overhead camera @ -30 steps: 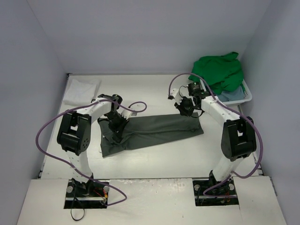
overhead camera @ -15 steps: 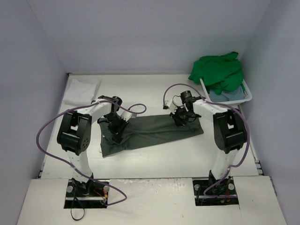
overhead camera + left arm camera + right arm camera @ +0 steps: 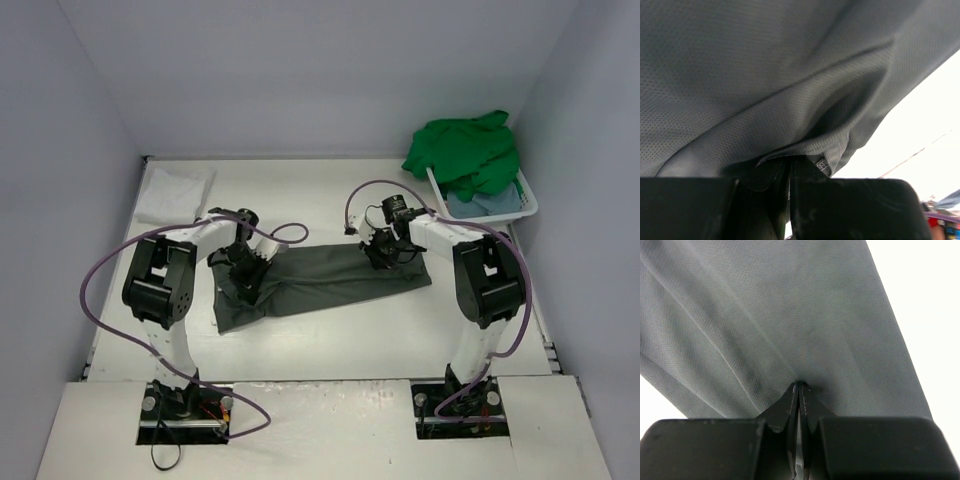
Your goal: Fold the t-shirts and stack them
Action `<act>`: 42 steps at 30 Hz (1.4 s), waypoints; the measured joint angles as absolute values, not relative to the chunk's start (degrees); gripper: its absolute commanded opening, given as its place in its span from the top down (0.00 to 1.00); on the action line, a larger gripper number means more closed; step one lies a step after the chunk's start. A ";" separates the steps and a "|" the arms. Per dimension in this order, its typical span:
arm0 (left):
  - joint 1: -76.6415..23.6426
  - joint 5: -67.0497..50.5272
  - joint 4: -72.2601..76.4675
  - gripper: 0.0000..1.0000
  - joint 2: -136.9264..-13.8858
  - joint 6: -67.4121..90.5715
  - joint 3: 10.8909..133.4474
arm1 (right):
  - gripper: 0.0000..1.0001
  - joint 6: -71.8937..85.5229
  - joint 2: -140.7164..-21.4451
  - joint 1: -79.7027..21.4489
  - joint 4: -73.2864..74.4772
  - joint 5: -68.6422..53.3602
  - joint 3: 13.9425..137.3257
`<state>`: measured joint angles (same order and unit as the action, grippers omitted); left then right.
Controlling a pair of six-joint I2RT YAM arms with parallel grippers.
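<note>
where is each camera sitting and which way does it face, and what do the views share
Top external: above and behind, looking down at the table; left arm and right arm show whole, the dark grey shirt between them.
Left wrist: on the left wrist, facing along the left gripper, shut on that shirt.
Right wrist: on the right wrist, facing along the right gripper, shut and pressing on it.
All three share the dark grey shirt.

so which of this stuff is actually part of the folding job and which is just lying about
job: dark grey t-shirt, held by left hand and pressed by right hand; green t-shirt; light blue t-shirt under it; white t-shirt

just there: white basket; purple cables
</note>
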<state>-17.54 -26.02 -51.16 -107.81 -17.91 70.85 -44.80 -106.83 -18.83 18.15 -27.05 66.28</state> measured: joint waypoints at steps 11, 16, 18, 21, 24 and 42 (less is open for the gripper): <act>-9.93 -32.36 -57.14 1.00 -121.10 -11.49 87.61 | 1.00 -44.99 -103.68 -20.86 17.54 -25.91 62.61; -8.47 -34.00 -60.86 1.00 -126.93 -10.33 96.64 | 1.00 -44.91 -101.56 -22.55 18.85 -25.41 60.36; -8.45 -34.02 -62.24 1.00 -128.92 -10.22 100.18 | 1.00 -44.75 -100.92 -23.42 19.16 -25.04 59.64; -8.54 -33.47 -64.27 1.00 -132.62 -10.11 107.18 | 1.00 -44.07 -99.77 -25.28 19.92 -24.64 58.52; -8.62 -32.60 -66.15 1.00 -137.16 -9.72 116.29 | 1.00 -43.03 -98.80 -28.03 20.60 -24.51 57.56; -9.02 -27.11 -66.57 0.89 -151.33 -4.03 145.71 | 1.00 -35.70 -96.92 -48.77 21.47 -23.83 56.07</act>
